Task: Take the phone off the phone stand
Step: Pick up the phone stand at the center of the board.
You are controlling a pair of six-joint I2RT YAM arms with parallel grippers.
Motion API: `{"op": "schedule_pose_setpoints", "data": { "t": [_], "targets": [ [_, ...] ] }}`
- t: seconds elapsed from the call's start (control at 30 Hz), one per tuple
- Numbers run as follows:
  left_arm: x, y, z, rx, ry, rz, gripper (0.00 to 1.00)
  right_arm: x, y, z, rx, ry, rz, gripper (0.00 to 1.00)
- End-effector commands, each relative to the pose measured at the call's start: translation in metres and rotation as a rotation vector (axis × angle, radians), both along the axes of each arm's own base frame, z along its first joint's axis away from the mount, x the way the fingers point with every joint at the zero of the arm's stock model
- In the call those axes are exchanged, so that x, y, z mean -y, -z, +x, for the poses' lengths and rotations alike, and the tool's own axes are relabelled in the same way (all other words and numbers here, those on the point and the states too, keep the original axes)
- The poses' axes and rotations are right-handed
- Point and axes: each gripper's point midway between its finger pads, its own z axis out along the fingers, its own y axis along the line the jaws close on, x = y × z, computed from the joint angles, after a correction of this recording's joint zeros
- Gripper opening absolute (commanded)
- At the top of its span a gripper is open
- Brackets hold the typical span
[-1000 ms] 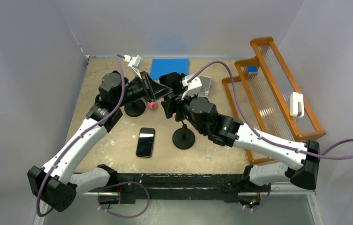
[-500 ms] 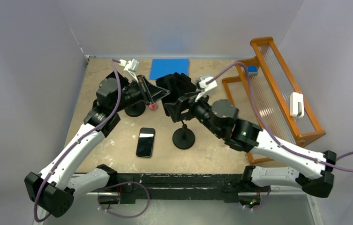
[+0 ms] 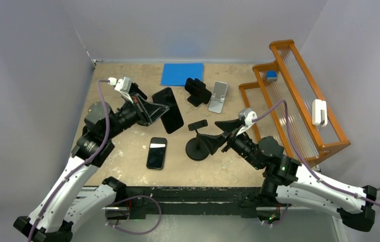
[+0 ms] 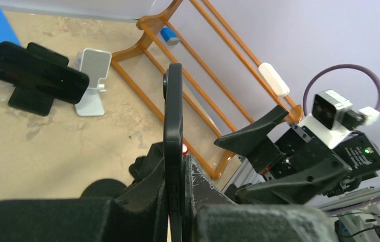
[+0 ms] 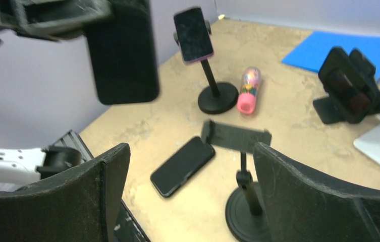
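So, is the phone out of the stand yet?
Yes: the stand has an empty cradle. The left pincer grips the phone up in the air, and the right pincer is open near the stand. Probably left to do: setting the phone down.

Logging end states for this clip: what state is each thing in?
Left gripper: shut on held phone.
Held phone: lifted, off every stand.
Right gripper: open, empty.
Pole stand: upright, clamp empty.
Flat phone: lying on table, screen dark.
Silver stand: empty.
Black stand: holding another phone.
Pink tube: lying on its side.
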Motion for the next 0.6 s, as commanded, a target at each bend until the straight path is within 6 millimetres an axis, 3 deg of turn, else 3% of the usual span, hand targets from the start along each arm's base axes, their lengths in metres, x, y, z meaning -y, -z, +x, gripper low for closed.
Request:
{"op": "schedule_pose_setpoints", "data": {
  "t": [0.0,0.13,0.33,0.57],
  "targets": [
    [-0.016,0.013,-0.012,0.034,-0.036,0.062,0.00,-0.003,0.015,-0.005,-0.010,-0.023,0.074,0.90],
    [-0.026,0.045,-0.019,-0.019,-0.057,0.147,0.00,-0.007,0.041,0.000,-0.076,0.003,0.076,0.82],
    [-0.032,0.096,-0.029,-0.127,-0.062,0.190,0.00,-0.020,0.081,0.010,-0.144,0.031,0.023,0.77],
    [-0.037,0.133,-0.035,-0.188,-0.069,0.227,0.00,-0.027,0.119,0.024,-0.187,0.098,-0.046,0.69]
  ]
}}
